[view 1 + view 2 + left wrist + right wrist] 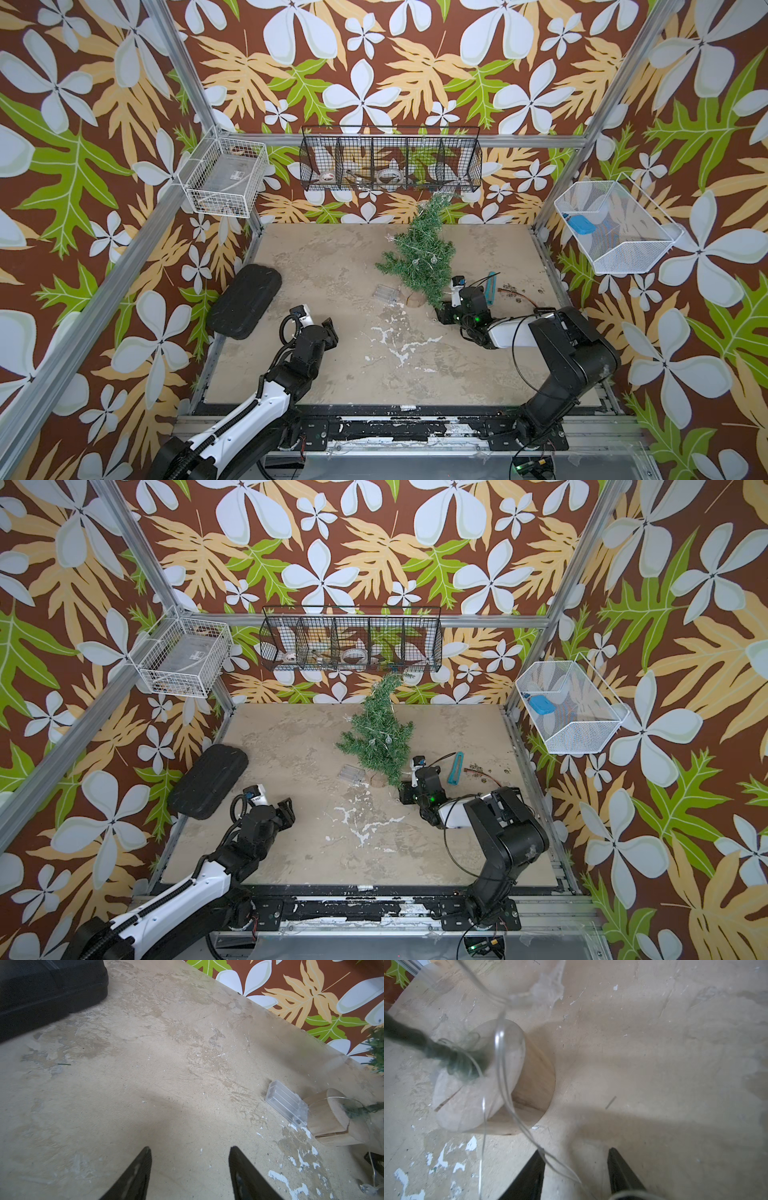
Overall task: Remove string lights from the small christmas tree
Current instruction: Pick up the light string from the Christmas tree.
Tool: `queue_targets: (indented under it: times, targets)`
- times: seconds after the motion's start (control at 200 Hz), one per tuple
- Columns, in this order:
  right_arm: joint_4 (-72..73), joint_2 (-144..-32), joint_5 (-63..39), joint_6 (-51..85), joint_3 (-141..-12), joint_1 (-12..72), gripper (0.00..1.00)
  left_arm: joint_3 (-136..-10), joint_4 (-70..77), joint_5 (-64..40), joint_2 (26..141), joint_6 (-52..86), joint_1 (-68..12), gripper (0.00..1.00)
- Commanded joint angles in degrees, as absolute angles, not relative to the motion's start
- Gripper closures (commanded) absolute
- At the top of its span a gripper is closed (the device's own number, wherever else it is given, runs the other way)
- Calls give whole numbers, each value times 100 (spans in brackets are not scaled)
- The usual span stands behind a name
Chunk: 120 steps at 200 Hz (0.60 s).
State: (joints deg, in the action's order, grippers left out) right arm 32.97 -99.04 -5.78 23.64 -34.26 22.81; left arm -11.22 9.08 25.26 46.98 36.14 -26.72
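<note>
Closing on the loose strand before any pull looks like the step in hand: the right end effector [575, 1152] has its jaws parted and clamps nothing, while the string lights [500, 1047] run past the wooden base [533, 1080] and through that gap, crossing one fingertip [532, 1169]. A good pull would probably carry the wire up and around the stem rather than sideways, since a loop circles it and the light small christmas tree [419, 249] looks tipped. The tree sits right of the middle of the worktop [332, 257], tip toward the back edge, bulbs caught in its branches, with the clear box [385, 293] just beside the base. The left end effector [190, 1151] hangs with jaws apart and empty nearer the front left corner, well apart from the tree.
</note>
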Motion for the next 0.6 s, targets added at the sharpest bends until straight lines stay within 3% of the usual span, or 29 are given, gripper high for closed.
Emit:
queue_targets:
  times: [0.0, 0.17, 0.596]
  targets:
    - [3639, -9984, -320, 2506, -3510, 2284, 56, -1124, 976, 2658, 4676, 3599, -2673, 38]
    - [3541, -9752, 204, 2679, -3430, 2260, 100, -1105, 993, 2681, 4642, 3595, -2672, 38]
    - [1914, -8182, 507, 2865, -4125, 1858, 100, -1107, 993, 2672, 4632, 3604, -2674, 38]
